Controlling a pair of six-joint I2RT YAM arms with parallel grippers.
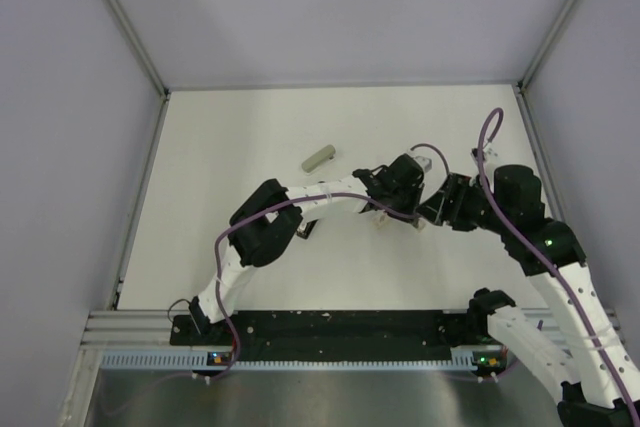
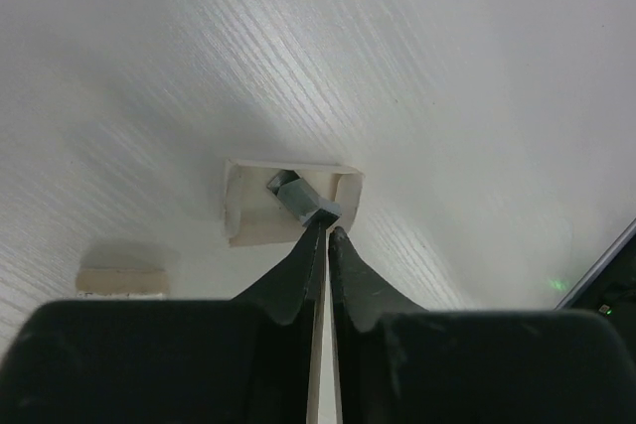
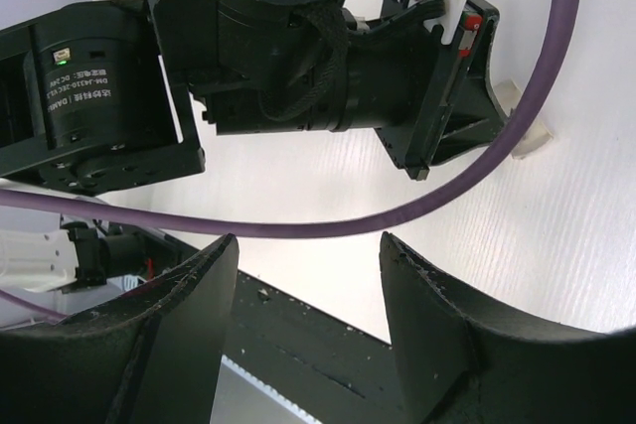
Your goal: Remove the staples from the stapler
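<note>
Over on the left, well behind the left gripper (image 2: pixel 325 228) and tucked by that arm's elbow, a dark sliver peeks out. That looks to be the stapler (image 1: pixel 308 230), though it's too hidden to be sure, and any sweep of the forearm could knock it. The left gripper's fingers (image 2: pixel 288 285) are pressed almost together with just a hairline between them. Their tips are right on a grey piece (image 2: pixel 298 196), and I can't tell whether they actually nip it. The danger is a push instead of a pinch: that light beige tray (image 2: pixel 243 217) could skid or tip and spill. To the right, the right gripper (image 3: pixel 308 245) is spread wide and holds nothing, close up on the left wrist, with a purple cable (image 3: pixel 397 215) looping across just ahead of it, so a snag or a bump is possible. Containers now: left of the left fingertips a flat beige piece (image 2: pixel 121 282), contents not visible. At the tips, the open tray holds only that grey piece, likely staples.
</note>
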